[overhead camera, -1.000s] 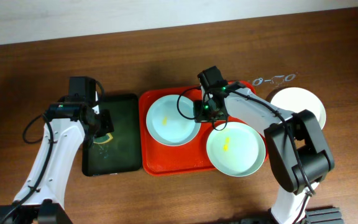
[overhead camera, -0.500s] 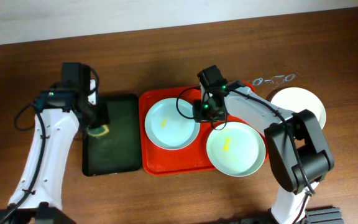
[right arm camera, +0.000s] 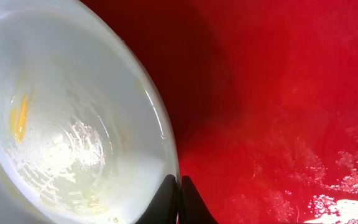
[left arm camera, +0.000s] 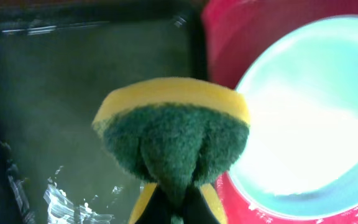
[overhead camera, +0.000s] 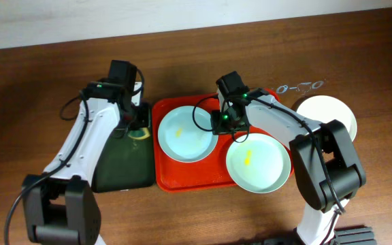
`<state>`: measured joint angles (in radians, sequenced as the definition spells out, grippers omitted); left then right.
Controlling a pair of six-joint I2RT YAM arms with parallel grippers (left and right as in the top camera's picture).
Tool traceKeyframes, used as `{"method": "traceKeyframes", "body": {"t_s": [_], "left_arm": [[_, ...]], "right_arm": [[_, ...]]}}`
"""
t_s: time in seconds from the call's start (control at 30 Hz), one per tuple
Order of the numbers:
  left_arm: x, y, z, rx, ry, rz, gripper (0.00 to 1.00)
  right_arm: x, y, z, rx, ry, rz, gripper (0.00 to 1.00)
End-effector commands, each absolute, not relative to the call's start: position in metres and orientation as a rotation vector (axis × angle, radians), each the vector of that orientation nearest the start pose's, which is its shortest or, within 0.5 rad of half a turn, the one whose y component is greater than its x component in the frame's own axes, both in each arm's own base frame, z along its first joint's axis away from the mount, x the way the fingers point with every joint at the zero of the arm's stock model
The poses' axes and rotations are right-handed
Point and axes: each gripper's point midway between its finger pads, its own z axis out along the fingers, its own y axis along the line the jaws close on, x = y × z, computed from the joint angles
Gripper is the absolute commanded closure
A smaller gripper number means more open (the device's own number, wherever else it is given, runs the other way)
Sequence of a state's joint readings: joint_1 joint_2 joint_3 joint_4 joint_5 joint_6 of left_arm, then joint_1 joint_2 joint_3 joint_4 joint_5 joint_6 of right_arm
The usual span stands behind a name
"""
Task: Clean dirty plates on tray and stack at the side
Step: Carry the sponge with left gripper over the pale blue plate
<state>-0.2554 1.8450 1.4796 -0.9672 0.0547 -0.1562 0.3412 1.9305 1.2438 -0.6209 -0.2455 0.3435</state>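
Note:
On the red tray (overhead camera: pixel 199 175) lie two mint-blue dirty plates. The left plate (overhead camera: pixel 186 134) has a yellow smear, and my right gripper (overhead camera: pixel 226 121) is shut on its right rim. The right wrist view shows that plate (right arm camera: pixel 73 124) with the smear and my right gripper (right arm camera: pixel 179 198) pinching its rim above the tray (right arm camera: pixel 278 93). The second mint plate (overhead camera: pixel 257 162) also has a yellow smear. A white plate (overhead camera: pixel 327 114) rests on the table at the right. My left gripper (left arm camera: pixel 178 200) is shut on a yellow-green sponge (left arm camera: pixel 176 134), held at the red tray's left edge (overhead camera: pixel 139 133).
The dark green tray (overhead camera: pixel 120 167) lies left of the red one, wet in the left wrist view (left arm camera: pixel 67 99). A pair of glasses (overhead camera: pixel 301 86) sits on the table behind the white plate. The wall runs along the far edge.
My left arm has carried the sponge rightward, from over the green tray's left side to the red tray's left edge. The right gripper stays on the plate's rim.

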Motion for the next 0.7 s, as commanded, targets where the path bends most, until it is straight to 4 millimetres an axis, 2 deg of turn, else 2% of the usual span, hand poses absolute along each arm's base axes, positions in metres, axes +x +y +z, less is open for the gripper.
{"method": "traceKeyframes", "body": {"t_s": [0.0,0.1,0.27,0.5,0.6,0.67], "left_arm": [[0.392,-0.155,0.11,0.255,2.839,-0.377,1.0],[0.392,-0.177,0.106,0.283,2.822,-0.371,1.0],[0.389,-0.199,0.082,0.302,2.857,-0.38,1.0],[0.394,-0.193,0.024,0.27,2.943,-0.223,1.0],[0.385,-0.197,0.0,0.295,3.002,-0.205,1.0],[0.373,-0.211,-0.012,0.333,3.043,-0.265,1.0]], "right_arm": [[0.365,0.179,0.019,-0.084,2.941,0.493,0.96],[0.364,0.179,0.019,-0.084,2.944,0.492,0.96],[0.364,0.179,0.019,-0.084,2.943,0.492,0.96],[0.364,0.179,0.019,-0.084,2.943,0.491,0.96],[0.364,0.179,0.019,-0.083,2.943,0.487,0.96],[0.364,0.179,0.019,-0.083,2.943,0.487,0.96]]}}
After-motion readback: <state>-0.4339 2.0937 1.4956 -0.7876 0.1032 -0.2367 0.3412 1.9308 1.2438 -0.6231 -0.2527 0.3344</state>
